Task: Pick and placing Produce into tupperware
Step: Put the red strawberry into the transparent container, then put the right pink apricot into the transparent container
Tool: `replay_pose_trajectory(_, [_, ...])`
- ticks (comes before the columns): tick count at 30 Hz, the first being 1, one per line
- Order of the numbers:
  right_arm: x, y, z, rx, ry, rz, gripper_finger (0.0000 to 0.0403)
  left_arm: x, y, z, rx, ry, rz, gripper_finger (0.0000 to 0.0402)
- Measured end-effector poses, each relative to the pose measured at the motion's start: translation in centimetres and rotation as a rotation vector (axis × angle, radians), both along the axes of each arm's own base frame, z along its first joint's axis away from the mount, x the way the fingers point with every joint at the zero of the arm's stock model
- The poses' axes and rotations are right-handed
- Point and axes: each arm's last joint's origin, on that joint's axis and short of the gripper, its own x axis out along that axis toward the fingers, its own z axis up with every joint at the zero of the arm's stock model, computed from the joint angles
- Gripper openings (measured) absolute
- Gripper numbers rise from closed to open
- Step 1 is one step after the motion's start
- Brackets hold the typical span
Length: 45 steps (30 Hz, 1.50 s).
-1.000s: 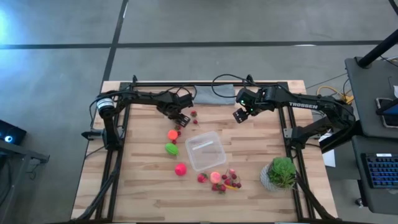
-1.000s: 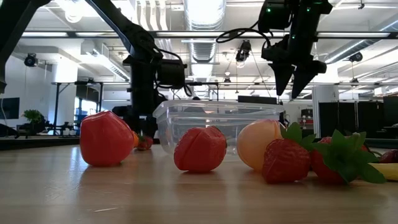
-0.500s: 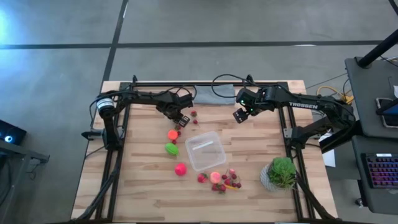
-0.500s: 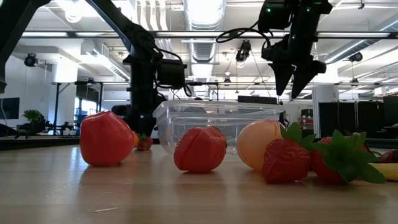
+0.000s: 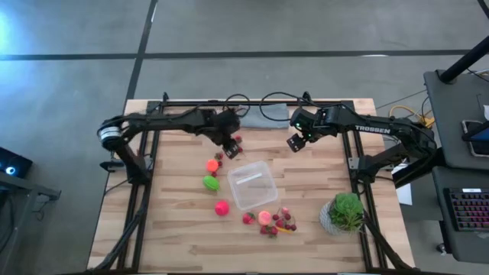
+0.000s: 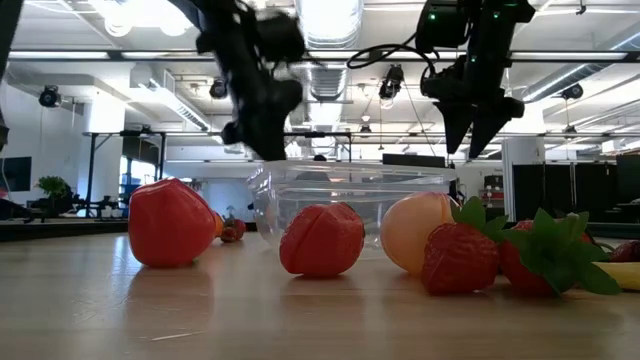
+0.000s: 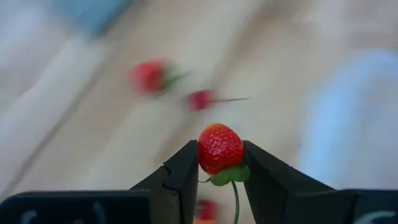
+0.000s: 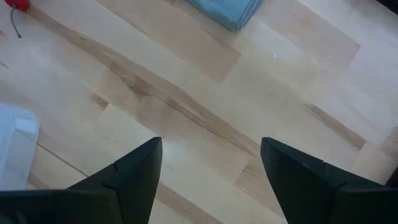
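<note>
My left gripper hangs above the table, just beyond the far left corner of the clear tupperware, and is shut on a small red strawberry. My right gripper waits open above the bare table, beyond the tupperware's far right corner. On the table to the left of the box sit an orange ball, a green ball and a pink ball. At its near side lies a cluster of a peach ball and berries. Two small berries lie under my left gripper. My left gripper pinches the strawberry's red sides between its two fingertips, slanting down from above. The green leaf cap and thin stem point back toward the wrist. The berry is lifted clear of the table.
A grey folded cloth lies at the far edge between the arms. A potted green plant stands at the near right. In the low view the fruits stand in front of the tupperware.
My left gripper has risen from the table with the strawberry, which now hangs clear of the wood, and has shifted a little toward the table's right. The arm has swung and the wrist has turned. My right gripper has kept still.
</note>
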Motion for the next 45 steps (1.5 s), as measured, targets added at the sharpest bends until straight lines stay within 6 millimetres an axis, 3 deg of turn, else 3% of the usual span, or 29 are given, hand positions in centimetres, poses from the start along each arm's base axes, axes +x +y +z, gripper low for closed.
replay_pose_trajectory(3, [-0.1,0.1,0.1,0.024,-0.01,0.031,0.0265,0.5,-2.2,1.8,0.003,-0.149,-0.109,0.0095])
replay_pose_trajectory(7, [-0.4,0.3,0.5,0.027,-0.022,0.044,0.0265,1.1,-4.8,2.3,0.025,-0.217,-0.183,0.0095])
replay_pose_trajectory(16, [-3.3,1.1,3.6,-0.078,-0.117,0.042,0.0265,3.5,-9.7,-1.4,-0.001,-0.156,-0.326,0.0095])
replay_pose_trajectory(27, [-7.4,2.4,6.5,-0.136,-0.268,-0.063,0.0265,3.3,-11.1,-2.7,-0.038,-0.056,-0.28,0.0107])
replay_pose_trajectory(37, [-7.4,2.5,6.3,-0.099,-0.282,-0.103,0.0265,2.8,-11.0,-3.1,-0.053,0.011,-0.223,0.0216])
replay_pose_trajectory(41, [-6.7,3.4,6.0,-0.079,-0.251,0.071,0.0265,2.5,-11.1,-2.8,-0.033,0.012,-0.257,0.0239])
replay_pose_trajectory(45, [-5.9,5.0,5.4,-0.082,-0.187,0.289,0.0265,1.7,-10.9,-1.2,0.067,0.001,-0.284,0.0242])
